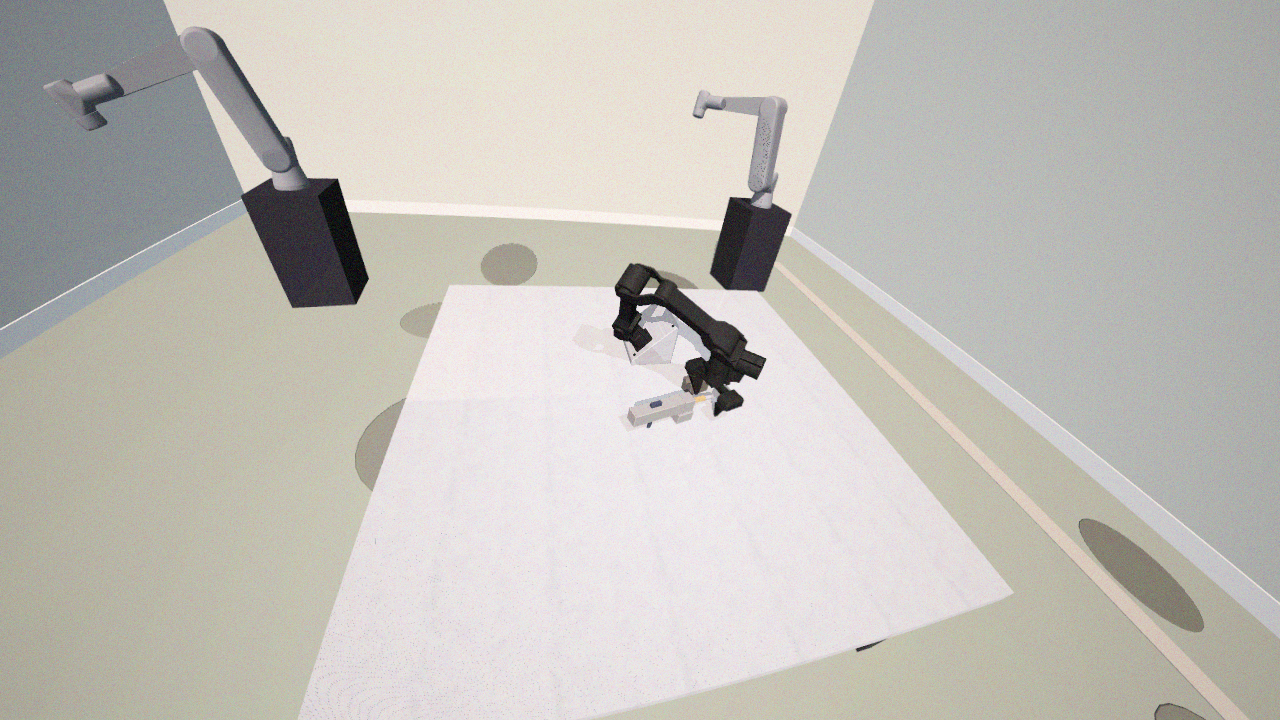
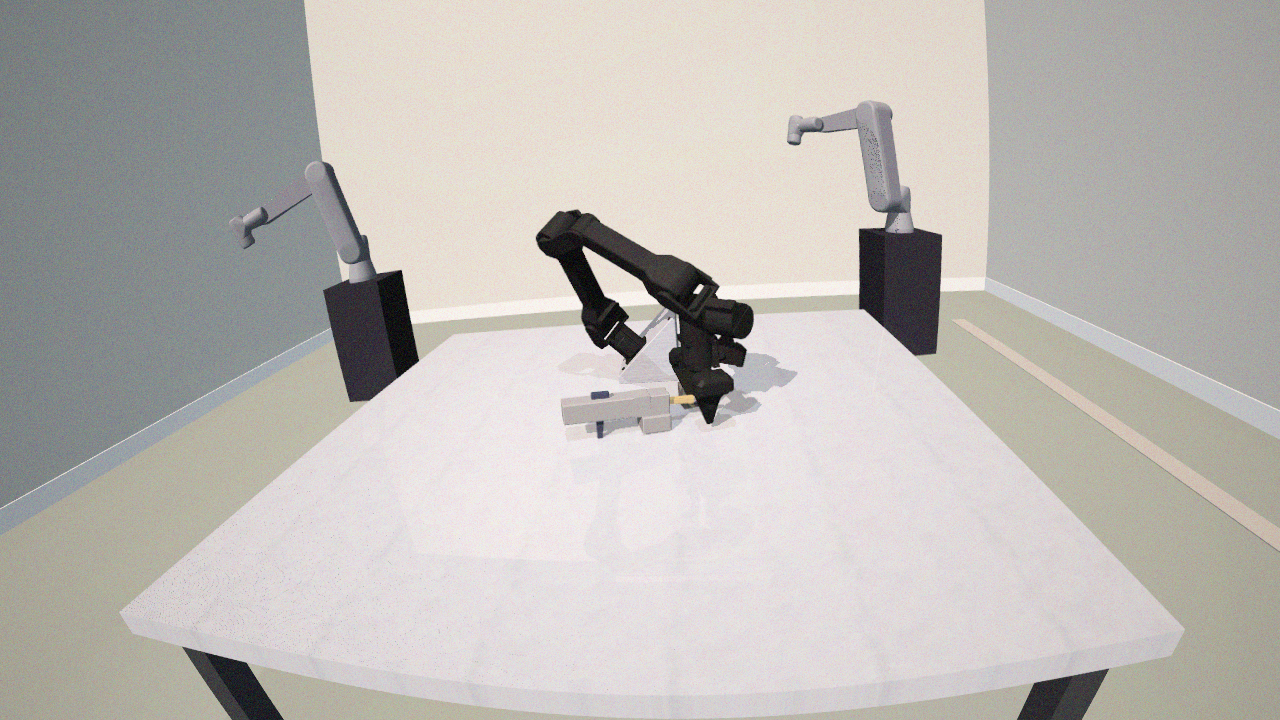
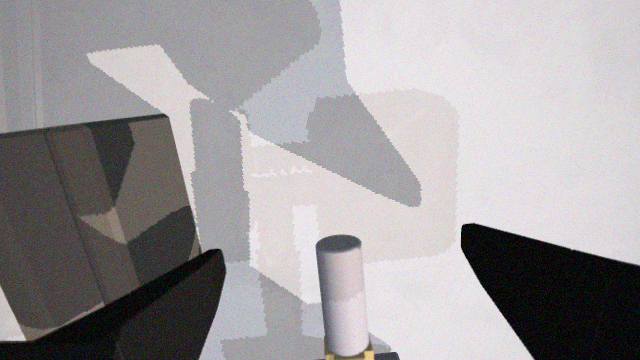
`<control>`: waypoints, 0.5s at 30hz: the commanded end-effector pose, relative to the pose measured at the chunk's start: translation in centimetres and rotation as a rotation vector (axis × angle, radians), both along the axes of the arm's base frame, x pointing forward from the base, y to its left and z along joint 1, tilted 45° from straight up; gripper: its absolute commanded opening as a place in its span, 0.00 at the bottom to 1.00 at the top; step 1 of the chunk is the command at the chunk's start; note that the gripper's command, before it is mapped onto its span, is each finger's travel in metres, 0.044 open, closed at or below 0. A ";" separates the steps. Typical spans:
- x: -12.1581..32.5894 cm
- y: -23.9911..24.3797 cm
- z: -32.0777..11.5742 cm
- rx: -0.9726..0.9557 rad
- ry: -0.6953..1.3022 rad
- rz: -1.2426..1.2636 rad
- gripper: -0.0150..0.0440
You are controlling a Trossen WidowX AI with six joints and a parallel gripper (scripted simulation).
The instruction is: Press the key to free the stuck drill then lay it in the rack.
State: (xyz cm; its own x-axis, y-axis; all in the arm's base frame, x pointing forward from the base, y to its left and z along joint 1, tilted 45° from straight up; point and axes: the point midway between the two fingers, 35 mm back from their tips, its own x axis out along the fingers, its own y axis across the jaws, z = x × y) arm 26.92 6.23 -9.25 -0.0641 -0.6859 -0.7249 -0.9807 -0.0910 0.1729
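The long beige-grey housing [image 1: 662, 410] [image 2: 617, 406] stands on the table. The dark blue key [image 1: 655, 403] [image 2: 599, 394] shows on its top, with a dark blue pin below. The drill's yellow part [image 1: 700, 399] [image 2: 682, 400] sticks out of the housing's right end. Its pale round shank [image 3: 344, 295] points up the wrist view between the fingers. My gripper [image 1: 708, 400] [image 2: 702, 401] [image 3: 342, 248] is wide open, with a finger either side of the shank and neither touching it in the wrist view. How deep the drill sits is hidden.
A brown-grey block [image 1: 690, 383] [image 3: 65, 225], perhaps the rack, stands behind the drill, beside my left finger in the wrist view. The white wedge mount [image 1: 660, 351] [image 2: 651, 360] of my arm is behind the housing. Two grey arms on dark pedestals stand beyond the table.
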 end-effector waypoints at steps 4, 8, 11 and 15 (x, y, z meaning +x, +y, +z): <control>0.0 -0.4 0.2 -0.005 0.004 0.005 1.00; 0.1 -0.6 0.2 -0.005 0.004 0.005 1.00; 0.1 -0.7 0.3 -0.005 0.004 0.005 1.00; 0.1 -0.9 0.4 -0.005 0.004 0.005 1.00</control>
